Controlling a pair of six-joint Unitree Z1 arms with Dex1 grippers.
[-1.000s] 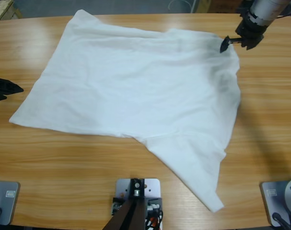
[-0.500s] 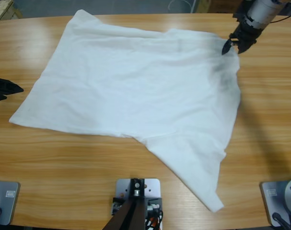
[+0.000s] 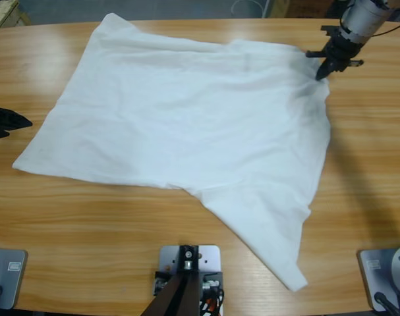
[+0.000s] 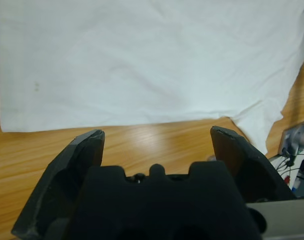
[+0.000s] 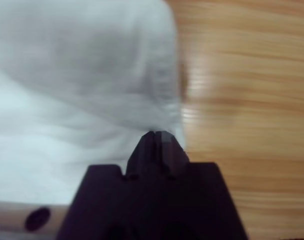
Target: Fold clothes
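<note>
Here the white T-shirt point(image 3: 186, 131) lies spread almost flat over the middle of the wooden table point(image 3: 87, 250), reaching close to the far edge, with one part trailing toward the near right as a narrowing flap. The fabric shows only shallow wrinkles.

At the shirt's far right corner, the right gripper point(image 3: 323, 68) comes down from the upper right of the high view, its tips at the cloth's edge. The right gripper point(image 5: 158, 139) has its jaws just over the shirt's border, where cloth meets bare wood; whether any fabric is caught between them cannot be told.

The left gripper point(image 4: 157, 137) is off the shirt's left side, jaws spread wide with nothing between them, above bare table just beside the shirt's straight edge point(image 4: 116, 120).
</note>
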